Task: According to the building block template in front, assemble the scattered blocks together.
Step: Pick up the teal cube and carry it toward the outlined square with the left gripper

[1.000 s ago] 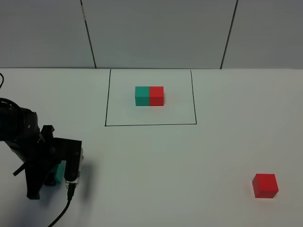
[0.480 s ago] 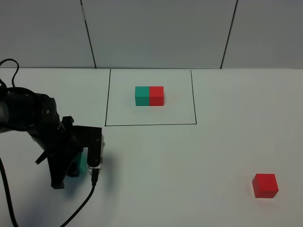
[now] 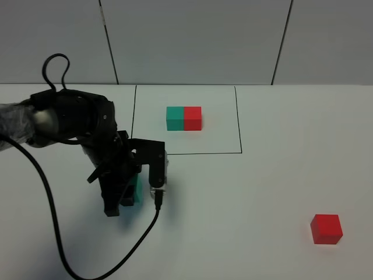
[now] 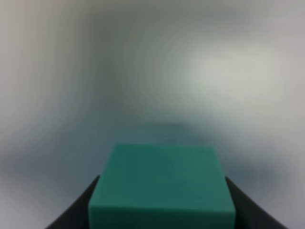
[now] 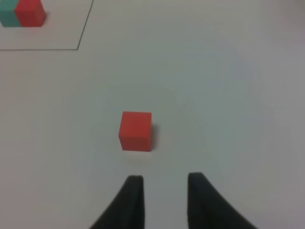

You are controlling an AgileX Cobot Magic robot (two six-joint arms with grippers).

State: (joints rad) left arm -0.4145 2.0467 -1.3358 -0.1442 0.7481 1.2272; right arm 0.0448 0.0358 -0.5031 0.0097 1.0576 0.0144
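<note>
Cubes, two loose ones, sit well apart over a white table (image 3: 245, 198), seen from a high camera. The teal cube (image 3: 136, 190) is in the left half of the table, at about 8 o'clock from the template (image 3: 183, 118). It is pinched in the left claw (image 3: 133, 195), whose black fingers (image 3: 112, 201) press against two opposite sides of it. The left wrist camera shows the same teal cube (image 4: 162, 186) very close, filling the near part of the picture, with a dark finger hugging each side. Everything behind it there is blurred. Whether the cube touches the table cannot be told.

The red cube (image 3: 326, 228) rests alone on the table toward 4 o'clock from the template, near the table's right edge, with nothing touching it. In the right wrist camera the red cube (image 5: 136, 130) lies just ahead of the right claw (image 5: 162, 191). That claw's two dark fingers (image 5: 131, 200) are spread with a gap between them and grip nothing.

The template is a teal cube and a red cube joined side by side, teal on the left. It sits at the 12 o'clock side of the table, inside a thin black rectangle (image 3: 185, 154) drawn on the surface. It stands about the middle of that frame.

The left arm (image 3: 64, 119) reaches in from 9 o'clock, dark and bulky. A black cable (image 3: 52, 216) loops from it down toward 6 o'clock. A pale panelled wall (image 3: 192, 41) rises behind the table.
</note>
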